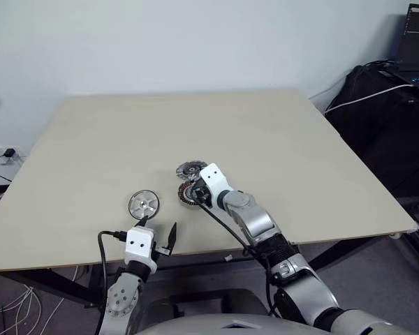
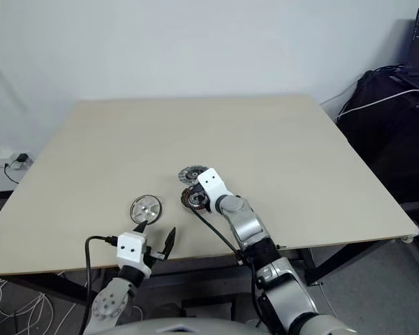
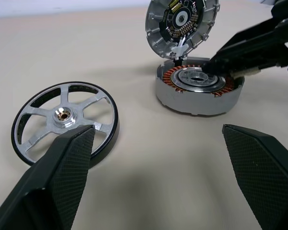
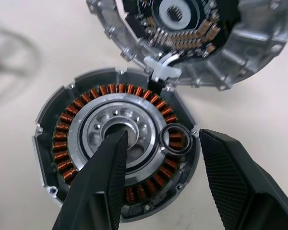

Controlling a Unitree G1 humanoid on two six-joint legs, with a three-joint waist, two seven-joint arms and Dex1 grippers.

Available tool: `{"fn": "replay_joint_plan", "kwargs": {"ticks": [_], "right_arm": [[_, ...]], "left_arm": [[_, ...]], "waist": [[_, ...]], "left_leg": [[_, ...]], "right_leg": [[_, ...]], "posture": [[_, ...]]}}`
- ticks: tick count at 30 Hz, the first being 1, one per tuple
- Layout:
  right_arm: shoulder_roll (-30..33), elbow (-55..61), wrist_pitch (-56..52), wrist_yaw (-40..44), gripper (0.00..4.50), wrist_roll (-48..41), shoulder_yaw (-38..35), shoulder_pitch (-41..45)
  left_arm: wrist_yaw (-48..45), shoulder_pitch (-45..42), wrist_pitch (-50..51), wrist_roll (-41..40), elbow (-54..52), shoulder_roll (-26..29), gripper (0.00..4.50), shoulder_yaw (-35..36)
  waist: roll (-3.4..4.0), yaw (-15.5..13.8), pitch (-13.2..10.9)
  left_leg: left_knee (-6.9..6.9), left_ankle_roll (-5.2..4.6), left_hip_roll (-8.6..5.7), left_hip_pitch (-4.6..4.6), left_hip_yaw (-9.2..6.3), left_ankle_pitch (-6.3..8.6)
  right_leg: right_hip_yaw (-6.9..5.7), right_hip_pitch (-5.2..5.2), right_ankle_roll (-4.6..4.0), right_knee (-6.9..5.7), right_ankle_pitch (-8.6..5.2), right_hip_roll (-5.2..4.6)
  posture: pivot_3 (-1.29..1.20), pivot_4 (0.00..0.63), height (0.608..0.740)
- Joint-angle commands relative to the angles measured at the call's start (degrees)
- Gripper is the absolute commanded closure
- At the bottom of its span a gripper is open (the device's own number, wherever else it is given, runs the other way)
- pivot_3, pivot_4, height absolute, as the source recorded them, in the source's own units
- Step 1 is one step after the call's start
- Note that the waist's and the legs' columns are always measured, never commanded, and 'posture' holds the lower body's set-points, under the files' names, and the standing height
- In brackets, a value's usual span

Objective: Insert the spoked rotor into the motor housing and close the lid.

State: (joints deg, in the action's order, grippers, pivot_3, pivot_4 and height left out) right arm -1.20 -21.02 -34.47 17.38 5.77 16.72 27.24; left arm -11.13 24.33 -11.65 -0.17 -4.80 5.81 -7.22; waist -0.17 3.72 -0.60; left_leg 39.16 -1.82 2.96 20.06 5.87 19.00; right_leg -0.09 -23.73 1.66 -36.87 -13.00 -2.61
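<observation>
Copper windings ring the motor housing point(image 4: 117, 158) at frame centre, where we see the right gripper point(image 4: 158, 177) spread and empty above it, a small dark ring point(image 4: 175, 138) on the coils, the lid point(image 4: 192, 40) hinged up behind, the spoked rotor point(image 3: 66, 120) lower left by the spread left gripper point(image 3: 158, 177).

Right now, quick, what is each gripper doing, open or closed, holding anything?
Left gripper: open, empty, near the spoked rotor.
Right gripper: open over the motor housing, holding nothing; a small black ring lies between its fingers.
</observation>
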Motion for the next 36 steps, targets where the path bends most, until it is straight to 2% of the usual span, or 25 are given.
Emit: {"fn": "replay_joint_plan", "kwargs": {"ticks": [1,13,32,35,36], "right_arm": [[-0.40,-0.46,-0.81,0.23,1.95,-0.91,-1.31,2.67],[-1.41,-2.62,-0.78,1.11,1.95,-1.46,-1.22,5.36],[-0.99,-1.94,-3.93,2.39,1.95,-1.58,-0.93,3.62],[-1.19,-2.03,-4.15,2.29,2.52,-1.73,-1.10,3.86],[-1.23,-2.09,-4.19,2.25,2.86,-1.82,-1.13,3.98]], "left_arm": [[0.49,-0.37,-1.35,-0.14,-0.61,-0.37,0.00,0.17],[0.75,-0.19,-3.22,-0.57,1.35,-0.21,0.00,0.77],[0.91,0.09,-3.96,-0.71,1.76,-0.37,0.00,0.59],[0.90,0.06,-3.85,-0.67,1.66,-0.36,0.00,0.53],[0.90,0.06,-3.82,-0.66,1.63,-0.36,0.00,0.52]], "waist": [[0.00,0.01,0.00],[0.01,0.06,0.00],[0.01,0.05,0.00],[0.01,0.07,0.00],[0.01,0.07,0.00]], "left_leg": [[0.00,0.00,0.00,0.00,0.00,0.00],[0.00,0.00,0.00,0.00,0.00,0.00],[0.00,0.00,0.00,0.00,-0.01,0.00],[0.00,0.00,0.00,0.00,-0.01,0.00],[0.00,0.00,0.00,0.00,0.00,0.00]], "right_leg": [[0.00,0.00,0.00,0.00,0.00,0.00],[0.00,0.00,0.01,0.00,0.00,0.00],[0.00,0.01,0.01,0.00,0.01,0.00],[0.00,0.01,0.01,0.00,0.00,0.00],[0.00,0.00,0.01,0.00,0.01,0.00]], "posture": [[0.00,0.000,0.740],[0.00,0.000,0.740],[0.00,0.000,0.740],[0.00,0.000,0.740],[0.00,0.000,0.740]]}}
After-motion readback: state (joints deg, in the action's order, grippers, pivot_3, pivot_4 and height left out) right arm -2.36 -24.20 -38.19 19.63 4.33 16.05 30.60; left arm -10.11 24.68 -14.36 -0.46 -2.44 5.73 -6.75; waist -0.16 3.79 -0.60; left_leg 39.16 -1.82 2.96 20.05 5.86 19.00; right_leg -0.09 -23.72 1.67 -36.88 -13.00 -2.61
